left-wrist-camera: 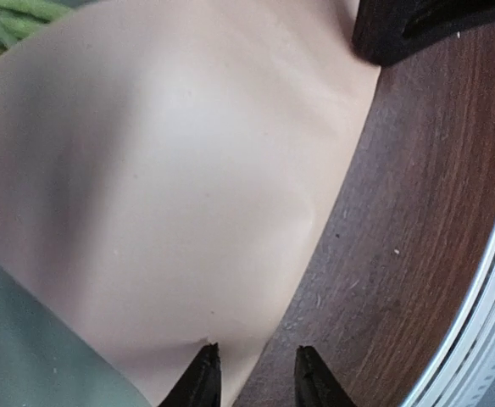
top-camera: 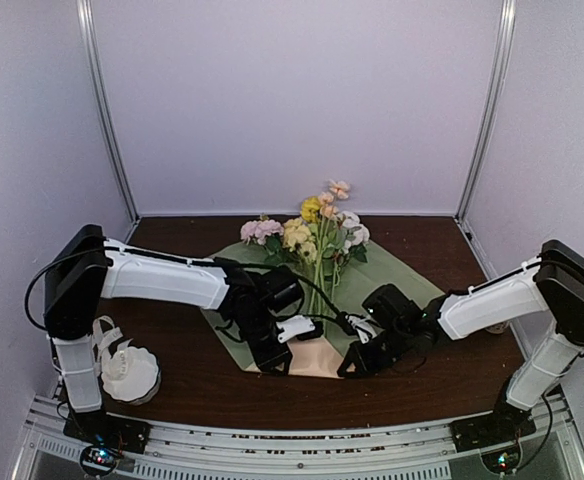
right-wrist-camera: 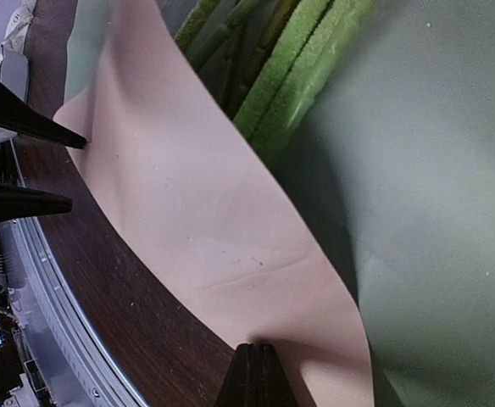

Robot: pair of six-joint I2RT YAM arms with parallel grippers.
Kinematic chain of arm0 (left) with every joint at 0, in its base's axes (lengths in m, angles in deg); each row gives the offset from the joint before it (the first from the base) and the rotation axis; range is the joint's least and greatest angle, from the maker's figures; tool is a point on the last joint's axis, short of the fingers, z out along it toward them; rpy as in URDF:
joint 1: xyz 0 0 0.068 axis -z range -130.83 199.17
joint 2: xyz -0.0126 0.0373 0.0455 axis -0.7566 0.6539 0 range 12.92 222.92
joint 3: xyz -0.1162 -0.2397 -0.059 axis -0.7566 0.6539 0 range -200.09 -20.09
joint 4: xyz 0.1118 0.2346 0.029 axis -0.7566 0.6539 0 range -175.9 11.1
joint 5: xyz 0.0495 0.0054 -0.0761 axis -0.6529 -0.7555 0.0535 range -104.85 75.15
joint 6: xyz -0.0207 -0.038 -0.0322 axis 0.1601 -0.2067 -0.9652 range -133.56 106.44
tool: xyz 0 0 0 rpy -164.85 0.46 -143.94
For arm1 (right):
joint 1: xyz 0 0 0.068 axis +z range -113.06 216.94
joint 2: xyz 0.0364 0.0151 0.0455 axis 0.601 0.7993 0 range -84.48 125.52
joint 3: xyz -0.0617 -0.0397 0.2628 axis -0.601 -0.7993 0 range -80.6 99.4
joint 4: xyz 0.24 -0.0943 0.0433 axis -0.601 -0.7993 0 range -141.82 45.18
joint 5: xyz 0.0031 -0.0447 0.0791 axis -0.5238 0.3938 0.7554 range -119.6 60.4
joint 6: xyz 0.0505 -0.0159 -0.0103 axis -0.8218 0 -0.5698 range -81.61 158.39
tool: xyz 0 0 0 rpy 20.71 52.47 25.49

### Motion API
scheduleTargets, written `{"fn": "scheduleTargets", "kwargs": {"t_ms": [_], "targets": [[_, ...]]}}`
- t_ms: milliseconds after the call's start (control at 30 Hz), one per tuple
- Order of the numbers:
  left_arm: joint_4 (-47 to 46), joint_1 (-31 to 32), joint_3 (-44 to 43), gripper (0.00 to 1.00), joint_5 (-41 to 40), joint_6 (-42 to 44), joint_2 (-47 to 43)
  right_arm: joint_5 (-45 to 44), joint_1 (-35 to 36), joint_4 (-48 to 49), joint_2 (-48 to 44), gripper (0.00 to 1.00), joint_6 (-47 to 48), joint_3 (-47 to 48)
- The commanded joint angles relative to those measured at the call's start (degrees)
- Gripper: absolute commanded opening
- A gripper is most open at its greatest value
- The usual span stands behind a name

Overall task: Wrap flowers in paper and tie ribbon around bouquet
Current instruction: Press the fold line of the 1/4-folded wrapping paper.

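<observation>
The flowers [top-camera: 317,225] lie on the sage green paper [top-camera: 392,270], blossoms toward the back; their green stems [right-wrist-camera: 290,68] run under a lifted fold of peach-pink paper [right-wrist-camera: 214,220]. That peach sheet [top-camera: 307,362] covers the stem ends at the near edge of the green one. My left gripper [left-wrist-camera: 256,373] is open, its jaws straddling the peach paper's [left-wrist-camera: 171,170] near edge without pinching it. My right gripper [right-wrist-camera: 256,373] is shut on the peach paper's edge, which stands raised over the green sheet [right-wrist-camera: 434,212]. The cream-white ribbon [top-camera: 103,338] lies in loops at the far left.
A white scalloped bowl [top-camera: 130,372] sits beside the ribbon by the left arm's base. The two grippers [top-camera: 272,352] [top-camera: 355,362] are close together over the dark wooden table [top-camera: 442,370], near its metal front rail [left-wrist-camera: 485,297].
</observation>
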Motion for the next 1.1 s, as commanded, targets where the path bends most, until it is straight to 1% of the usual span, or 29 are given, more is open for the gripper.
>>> {"fn": "scheduleTargets", "kwargs": {"t_ms": [0,67,200,333,400,500,600,700,767,933,1067], "targets": [[3.18,-4.36,-1.59,0.33,8.88,3.19,1.38,-0.73,0.39,-3.00,-1.37,0.00,-0.91,-1.86],[3.17,-5.75,-1.37,0.31,11.11,2.14,2.05,-0.71,0.34,-3.25,-1.64,0.00,-0.92,-1.69],[1.16,-7.52,1.00,0.31,13.87,-0.53,1.65,-0.86,0.34,-3.41,-2.05,0.00,-1.08,-2.05],[-3.33,-11.30,4.86,0.29,22.78,-4.53,3.73,-0.73,0.36,-4.48,-3.17,0.01,-0.62,-1.79],[-2.96,-11.33,4.47,0.27,23.24,-4.83,4.44,-0.16,0.34,-5.16,-4.62,0.01,-0.14,-0.96],[-2.89,-11.27,4.17,0.26,23.06,-5.08,4.85,0.45,0.47,-7.47,-7.02,0.04,0.67,1.35],[-2.77,-11.19,3.85,0.25,23.38,-5.54,5.66,1.47,2.07,-9.31,-6.94,0.05,1.66,4.83],[-2.83,-11.19,3.59,0.25,23.53,-5.37,6.06,4.36,3.76,-5.21,-5.14,0.06,-0.81,6.43],[-2.80,-11.19,3.54,0.24,23.59,-5.25,6.13,4.04,3.77,-4.09,-2.10,0.06,-1.62,8.03],[-2.43,-11.23,3.31,0.24,23.37,-4.97,6.50,3.47,3.85,-7.09,5.77,0.05,-0.60,14.16],[-1.32,-11.26,2.47,0.22,23.26,-4.50,7.14,0.19,3.99,-11.83,9.29,0.05,2.38,17.07]]}}
